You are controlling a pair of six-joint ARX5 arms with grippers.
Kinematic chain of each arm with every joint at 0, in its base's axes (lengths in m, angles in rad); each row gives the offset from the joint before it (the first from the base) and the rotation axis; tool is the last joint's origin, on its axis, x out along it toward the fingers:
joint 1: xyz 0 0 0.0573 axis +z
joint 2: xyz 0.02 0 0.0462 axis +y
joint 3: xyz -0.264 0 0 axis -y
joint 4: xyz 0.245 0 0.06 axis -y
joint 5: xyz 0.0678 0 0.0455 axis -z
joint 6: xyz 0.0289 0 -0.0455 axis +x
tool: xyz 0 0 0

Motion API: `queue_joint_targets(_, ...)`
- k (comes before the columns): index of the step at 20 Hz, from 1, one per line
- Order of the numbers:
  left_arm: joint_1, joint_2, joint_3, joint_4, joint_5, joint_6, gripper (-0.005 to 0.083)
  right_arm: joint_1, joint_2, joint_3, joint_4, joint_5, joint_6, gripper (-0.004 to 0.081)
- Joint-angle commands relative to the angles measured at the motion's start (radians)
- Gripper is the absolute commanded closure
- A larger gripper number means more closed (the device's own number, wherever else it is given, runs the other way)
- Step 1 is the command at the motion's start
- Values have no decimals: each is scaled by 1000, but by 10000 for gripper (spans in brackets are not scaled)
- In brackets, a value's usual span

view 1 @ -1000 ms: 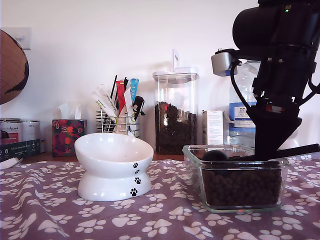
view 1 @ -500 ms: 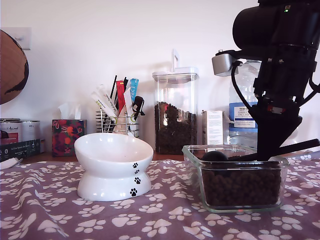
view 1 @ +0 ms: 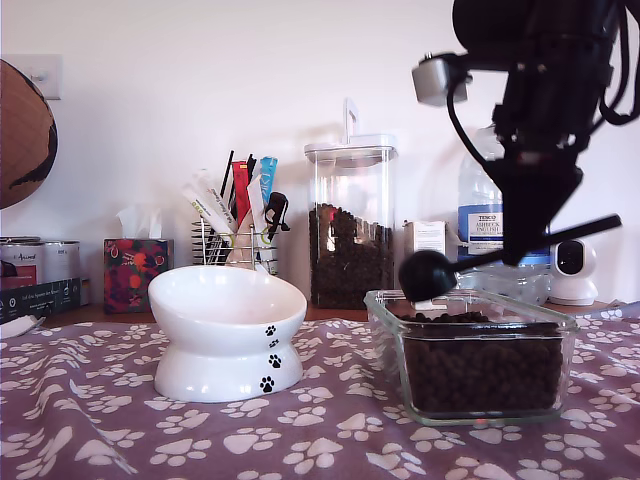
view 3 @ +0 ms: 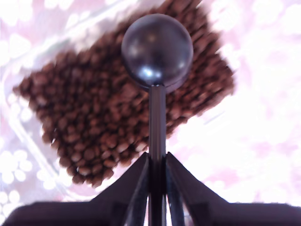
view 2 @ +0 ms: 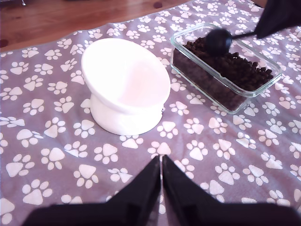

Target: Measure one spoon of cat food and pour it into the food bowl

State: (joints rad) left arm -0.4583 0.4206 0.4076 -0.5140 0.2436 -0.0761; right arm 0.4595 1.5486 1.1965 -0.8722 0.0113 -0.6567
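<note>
My second gripper is shut on the thin handle of the black spoon. The spoon's round bowl hangs just above the cat food in the square glass dish. Whether the spoon holds kibble does not show. The white food bowl with black paw prints stands on the cloth at the exterior view's left of the dish and looks empty. My first gripper is shut on nothing, above the cloth in front of the bowl. It does not show in the exterior view.
Along the back wall stand a clear canister of kibble, a wire caddy of utensils, a tissue box, cans, a water bottle and a small white camera. A purple paw-print cloth covers the table.
My second gripper has risen with the spoon. The spoon's bowl, which sat in the kibble, now hangs above the dish's rim, slightly toward the exterior view's left.
</note>
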Motion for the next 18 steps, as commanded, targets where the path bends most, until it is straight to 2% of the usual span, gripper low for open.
queue_joint_targets(1,-3,-2,-7,8,4,-3,796,3,8,7,-25,-1,77,783)
queue_joint_targets(3,-3,-2,-7,14,5,-3,795,-11,8,11,-48,-2,212,783)
queue_joint_targets(5,-3,-2,-7,18,14,-3,795,-30,8,11,-75,-6,304,783)
queue_joint_targets(8,-3,-2,-7,23,14,-5,795,-57,8,11,-95,-97,454,783)
queue_joint_targets(11,-3,-2,-7,42,35,-64,796,-90,8,11,-86,-261,640,783)
queue_joint_targets(13,-3,-1,-7,78,53,-85,795,-125,8,11,-81,-377,719,783)
queue_joint_targets(15,-3,-1,-7,114,63,-86,795,-167,8,11,-76,-518,740,783)
queue_joint_targets(18,-3,5,-7,186,67,-151,796,-246,8,11,-91,-735,735,783)
